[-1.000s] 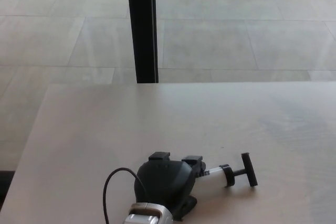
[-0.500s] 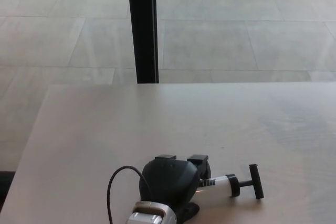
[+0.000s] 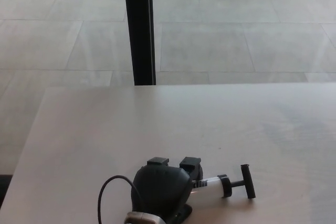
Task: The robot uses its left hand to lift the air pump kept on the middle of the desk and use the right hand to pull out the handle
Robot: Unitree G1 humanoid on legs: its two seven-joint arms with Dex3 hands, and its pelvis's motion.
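Pale wooden desk (image 3: 157, 124), air pump (image 3: 223, 186) at its near edge, left robot hand (image 3: 160, 190) over it

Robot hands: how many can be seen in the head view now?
1. The left hand is at the bottom centre, wrapped around the air pump on the desk. The right hand is not visible.

Pump barrel (image 3: 210, 186) partly behind left hand (image 3: 160, 190)

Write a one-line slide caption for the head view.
Robot's black left hand grips the clear-barrelled air pump on the pale wooden desk, black T-handle pointing right.
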